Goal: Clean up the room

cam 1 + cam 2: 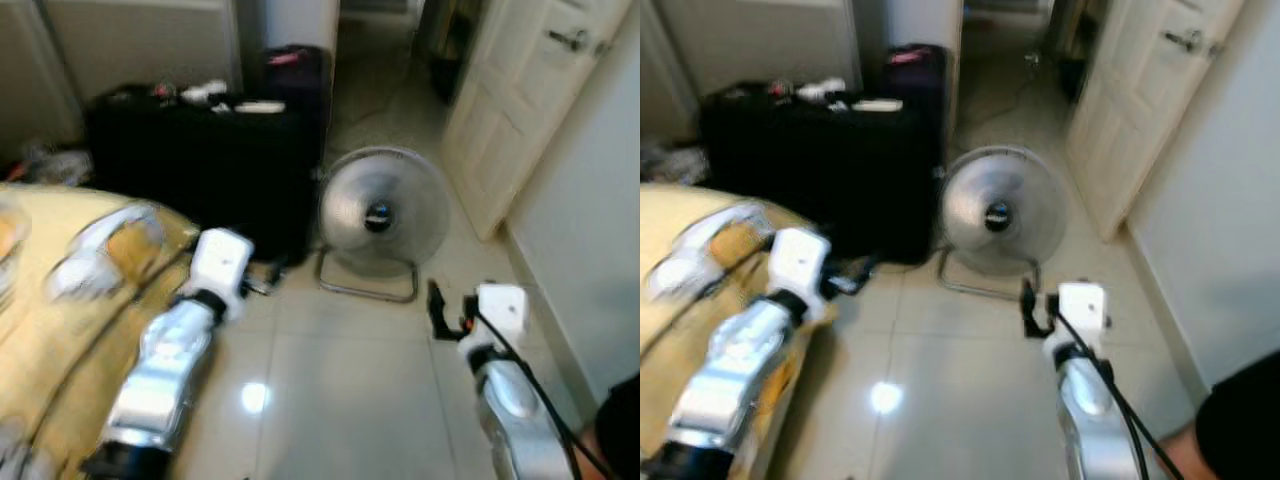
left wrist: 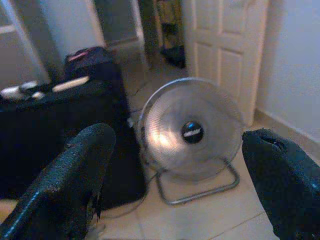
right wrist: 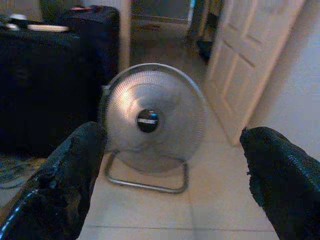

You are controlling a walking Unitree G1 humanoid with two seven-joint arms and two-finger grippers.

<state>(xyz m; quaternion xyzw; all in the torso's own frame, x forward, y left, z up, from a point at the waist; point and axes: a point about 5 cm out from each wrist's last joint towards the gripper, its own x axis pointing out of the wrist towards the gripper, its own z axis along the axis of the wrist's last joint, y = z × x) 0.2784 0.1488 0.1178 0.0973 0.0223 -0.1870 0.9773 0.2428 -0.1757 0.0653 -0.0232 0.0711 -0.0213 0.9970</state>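
Silver floor fan point(image 1: 383, 216) ahead; left gripper point(image 2: 185, 180), right gripper point(image 3: 172, 175) both wide open, empty.

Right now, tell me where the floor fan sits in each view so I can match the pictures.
Left eye view: the floor fan stands just right of centre, on the tiled floor.
Right eye view: centre, slightly left of its place in the left eye view.
Left wrist view: centre, framed between the open left pincer fingers.
Right wrist view: centre-left, between the open right pincer fingers.
Shared landmark: the white panelled door, right of the fan.
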